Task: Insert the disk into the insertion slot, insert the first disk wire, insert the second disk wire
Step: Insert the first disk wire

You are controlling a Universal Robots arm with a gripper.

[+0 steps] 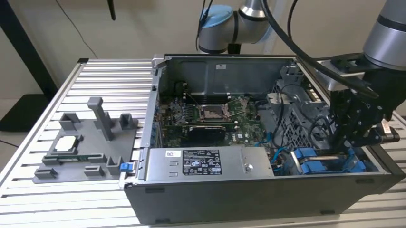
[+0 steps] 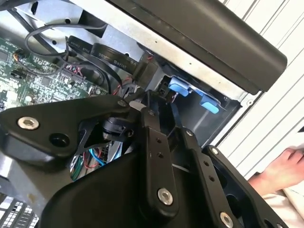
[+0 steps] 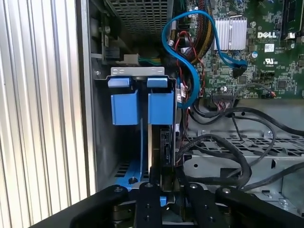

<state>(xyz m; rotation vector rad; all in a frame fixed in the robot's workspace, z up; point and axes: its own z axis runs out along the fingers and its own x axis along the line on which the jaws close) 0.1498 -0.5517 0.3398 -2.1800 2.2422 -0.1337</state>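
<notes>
Within the dark case (image 1: 254, 209), at its near corner on the exterior view's right, the black jointed end effector (image 1: 354, 145) hangs at the slot (image 3: 122, 149), a narrow grey sheet-metal bay fitted with glossy blue plastic carriers (image 3: 124, 109). Its grip is open. Deeper in the case lies the green motherboard (image 1: 209, 118), with a blue cable (image 3: 192, 78) looping beside it.

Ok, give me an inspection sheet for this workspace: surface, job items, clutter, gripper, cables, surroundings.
Surface: slatted metal table, carrying the open computer case.
Job's things: insertion slot at the case's corner, blue disk carriers seated in it.
Clutter: grey fixture tray holding a processor and a memory stick.
Gripper: gripper down inside the case, close to those carriers.
Cables: blue data cable looping over the motherboard; black cables across the grey cage.
Surroundings: a person's hand near the table.
</notes>
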